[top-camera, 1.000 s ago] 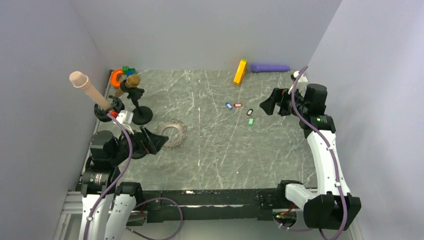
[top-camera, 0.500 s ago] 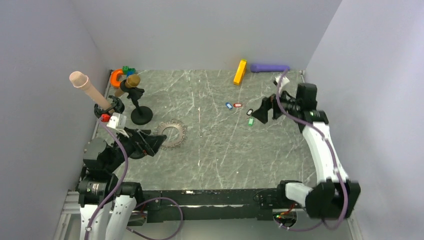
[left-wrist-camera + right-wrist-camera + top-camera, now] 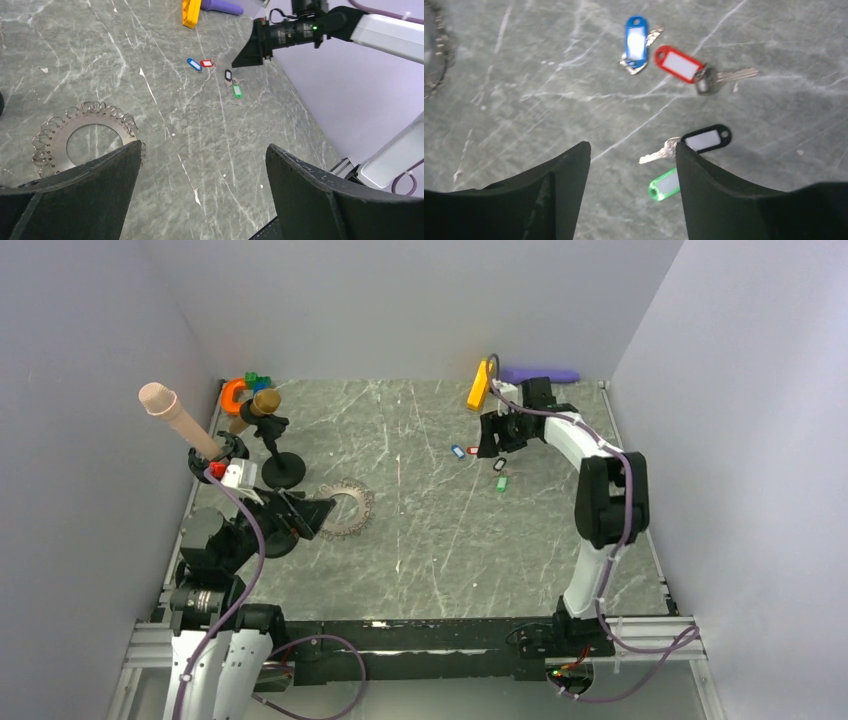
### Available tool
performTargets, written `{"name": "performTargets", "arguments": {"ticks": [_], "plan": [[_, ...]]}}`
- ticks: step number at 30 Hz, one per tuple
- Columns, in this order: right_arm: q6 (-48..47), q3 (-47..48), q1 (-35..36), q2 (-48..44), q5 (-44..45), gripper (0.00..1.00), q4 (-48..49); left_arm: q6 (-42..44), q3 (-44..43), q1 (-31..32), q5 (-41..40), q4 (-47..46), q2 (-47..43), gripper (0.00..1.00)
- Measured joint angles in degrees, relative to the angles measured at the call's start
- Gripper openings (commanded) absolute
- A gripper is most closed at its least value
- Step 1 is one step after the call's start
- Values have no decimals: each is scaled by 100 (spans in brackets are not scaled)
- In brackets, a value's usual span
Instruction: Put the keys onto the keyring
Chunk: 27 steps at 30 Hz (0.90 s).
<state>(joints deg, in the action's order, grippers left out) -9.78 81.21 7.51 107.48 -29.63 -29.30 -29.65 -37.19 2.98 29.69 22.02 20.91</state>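
Four keys lie in a loose group right of the table's middle: blue point(image 3: 636, 40), red point(image 3: 678, 64), black point(image 3: 705, 139) and green point(image 3: 665, 184), some with a metal key attached. My right gripper point(image 3: 632, 146) hovers open just above them, and its right finger covers part of the green tag. From above, the right gripper point(image 3: 490, 435) sits beside the blue key point(image 3: 458, 452), above the black key point(image 3: 499, 464) and the green key point(image 3: 502, 483). The keyring point(image 3: 345, 508) lies flat at the left. My left gripper point(image 3: 318, 512) stands open and empty at the keyring's point(image 3: 60, 140) near edge.
A long orange block point(image 3: 480, 385) and a purple cylinder point(image 3: 545, 375) lie at the back, close behind the right gripper. A black stand point(image 3: 283, 470), a beige cylinder point(image 3: 175, 415) and small coloured toys point(image 3: 245, 388) crowd the back left corner.
The right arm has swung from the right wall leftward and down, bringing its open gripper over the keys. The left gripper has shifted slightly by the keyring.
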Motion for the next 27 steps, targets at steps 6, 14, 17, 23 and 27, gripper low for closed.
{"name": "performTargets", "arguments": {"ticks": [6, 14, 17, 23, 27], "plan": [[-42, 1025, -20, 1117, 374, 46, -177, 109, -2, 0, 31, -129, 271, 98], [-184, 2417, -15, 2122, 774, 36, -487, 133, 254, 0, 50, -442, 330, 98], [-203, 2590, 17, 2328, 883, 36, -601, 142, 278, 0, 48, -466, 332, 98], [-205, 2632, 94, 2509, 1010, 35, -772, 149, 278, 0, 74, -505, 369, 98], [-203, 2662, 129, 2540, 1010, 32, -835, 146, 278, 0, 94, -505, 372, 98]]}}
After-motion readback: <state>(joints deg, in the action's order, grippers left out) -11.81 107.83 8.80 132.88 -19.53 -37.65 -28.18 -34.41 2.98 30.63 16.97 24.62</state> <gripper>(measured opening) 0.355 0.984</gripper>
